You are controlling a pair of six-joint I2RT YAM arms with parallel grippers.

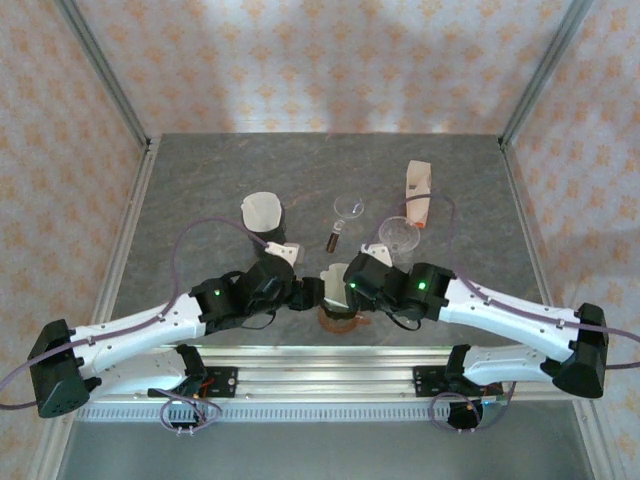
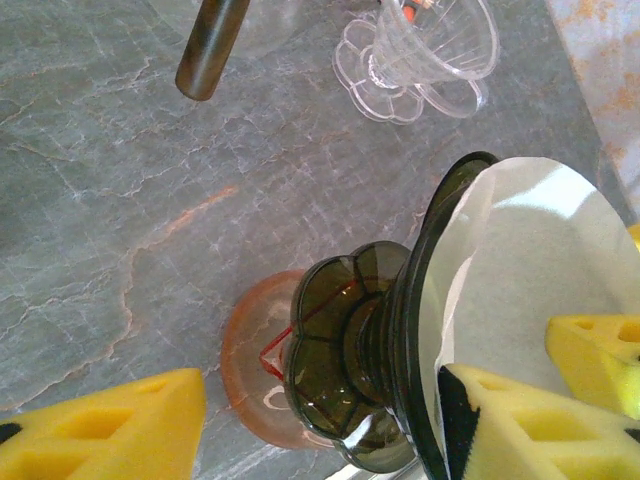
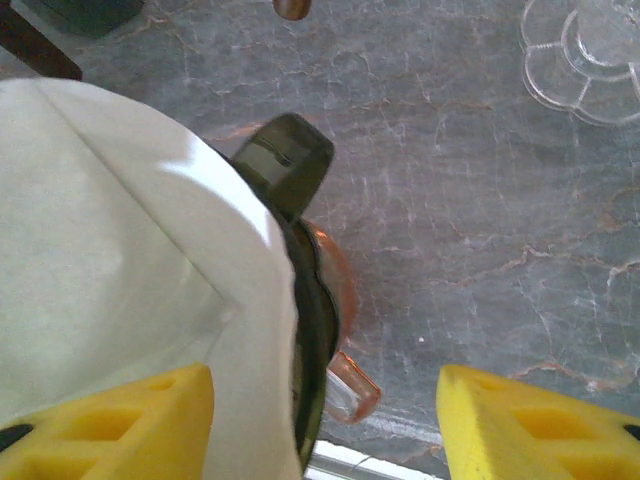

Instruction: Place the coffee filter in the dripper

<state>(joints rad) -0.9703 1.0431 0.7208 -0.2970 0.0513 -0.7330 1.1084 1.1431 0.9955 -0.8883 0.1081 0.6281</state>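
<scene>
A dark olive dripper (image 2: 350, 370) (image 1: 340, 318) sits over an orange piece (image 2: 250, 360) near the table's front edge, between both arms. The white coffee filter (image 2: 540, 250) lies inside its cone and rises above the rim (image 3: 120, 250). My left gripper (image 2: 322, 388) straddles the dripper with its jaws apart. One yellow finger (image 2: 500, 420) rests on the filter inside the cone, and the other (image 2: 100, 430) is clear of the base. My right gripper (image 3: 325, 380) is open. Its left finger (image 3: 110, 420) lies over the filter, and its right finger (image 3: 540, 425) is over bare table.
A clear dripper (image 1: 398, 235) stands behind the right gripper, a clear scoop (image 1: 350, 208) farther back. The scoop's dark handle points to the front. A stack of filters (image 1: 262, 212) is back left, a beige package (image 1: 418, 195) back right. The table's front rail (image 3: 375, 462) is close.
</scene>
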